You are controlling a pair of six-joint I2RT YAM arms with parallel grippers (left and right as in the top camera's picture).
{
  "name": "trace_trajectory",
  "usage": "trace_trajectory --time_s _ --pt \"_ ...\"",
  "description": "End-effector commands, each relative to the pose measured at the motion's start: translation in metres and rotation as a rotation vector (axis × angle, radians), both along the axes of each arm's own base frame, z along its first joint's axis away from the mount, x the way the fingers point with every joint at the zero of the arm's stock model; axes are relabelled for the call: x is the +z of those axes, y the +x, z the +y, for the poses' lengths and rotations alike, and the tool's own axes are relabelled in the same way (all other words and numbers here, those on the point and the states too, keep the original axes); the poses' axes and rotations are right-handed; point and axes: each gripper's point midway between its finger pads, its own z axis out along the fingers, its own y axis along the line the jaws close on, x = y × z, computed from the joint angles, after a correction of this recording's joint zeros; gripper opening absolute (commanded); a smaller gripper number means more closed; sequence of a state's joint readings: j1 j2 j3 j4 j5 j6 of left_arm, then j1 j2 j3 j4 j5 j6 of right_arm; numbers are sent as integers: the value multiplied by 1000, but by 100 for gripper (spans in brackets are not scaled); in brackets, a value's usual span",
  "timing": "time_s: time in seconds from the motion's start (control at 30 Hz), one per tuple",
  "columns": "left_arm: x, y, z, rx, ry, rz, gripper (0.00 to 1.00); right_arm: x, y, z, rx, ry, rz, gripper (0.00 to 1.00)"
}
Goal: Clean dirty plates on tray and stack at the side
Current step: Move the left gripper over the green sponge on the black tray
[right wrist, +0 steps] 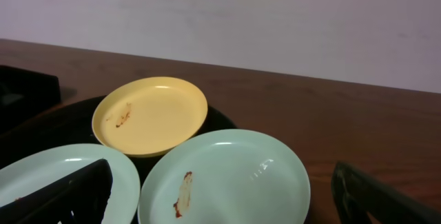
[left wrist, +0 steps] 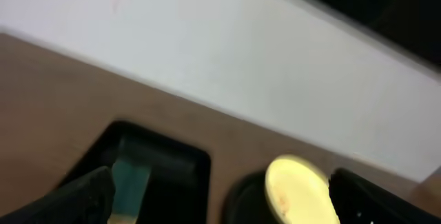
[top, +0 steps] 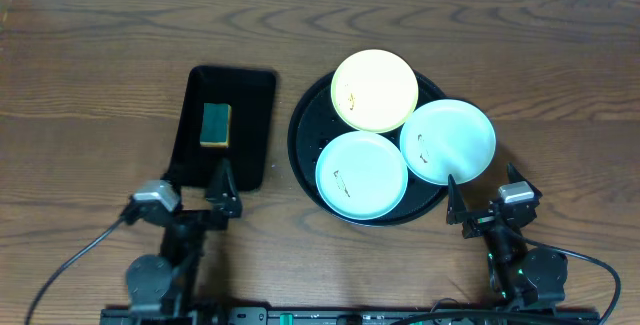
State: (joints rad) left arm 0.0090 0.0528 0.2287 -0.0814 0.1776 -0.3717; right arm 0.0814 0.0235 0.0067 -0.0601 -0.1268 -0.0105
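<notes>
Both hands are released and empty. The left hand (top: 200, 191) sits at the near end of the rectangular tray (top: 250, 95), with the sponge (top: 215, 124) just ahead of it. Directly in front of the right hand (top: 483, 190) is the round tray (top: 300, 135), carrying the yellow plate (top: 374, 90) and two mint plates (top: 362, 173), all with brown smears. Nothing is stacked yet. The left hand should probably take the sponge squarely across its narrow sides, while the right steadies the nearest plate by its rim.
</notes>
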Motion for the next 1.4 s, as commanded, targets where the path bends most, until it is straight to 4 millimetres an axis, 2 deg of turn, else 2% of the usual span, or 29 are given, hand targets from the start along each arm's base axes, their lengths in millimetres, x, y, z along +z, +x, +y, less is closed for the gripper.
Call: trace_trajectory --time_s 0.0,0.1,0.2,0.37,0.43,0.53,0.57,0.8,0.9,1.03,1.23,1.3,1.37 --pt "81 -20 -5 -23 86 -74 99 -2 0 -1 -4 9 8 99" --pt "113 -20 -5 -29 158 22 99 -2 0 -1 -4 9 8 99" --pt "128 -9 -11 -86 232 200 99 -2 0 -1 -4 9 8 99" --pt "129 13 -26 -196 198 363 99 -2 0 -1 -4 9 8 99" --pt "121 23 -26 -200 194 400 99 -2 0 -1 -4 9 8 99" --pt "96 32 -27 -215 183 509 99 -2 0 -1 -4 9 8 99" --pt "81 30 -27 -223 174 579 99 -2 0 -1 -4 9 8 99" --pt "24 18 -27 -244 124 868 99 -2 0 -1 -4 9 8 99" --pt "5 9 -27 -253 111 984 99 -2 3 -16 -89 -12 6 99" --pt "-8 2 -27 -260 101 1063 99 -3 2 -10 -56 2 12 99" --pt "-12 0 -27 -262 97 1090 99 -11 2 -8 -64 194 82 99" --pt "-14 -3 -27 -263 96 1104 99 -13 1 7 11 282 131 99" --pt "-14 -4 -27 -263 95 1110 99 -8 0 12 28 336 164 99"
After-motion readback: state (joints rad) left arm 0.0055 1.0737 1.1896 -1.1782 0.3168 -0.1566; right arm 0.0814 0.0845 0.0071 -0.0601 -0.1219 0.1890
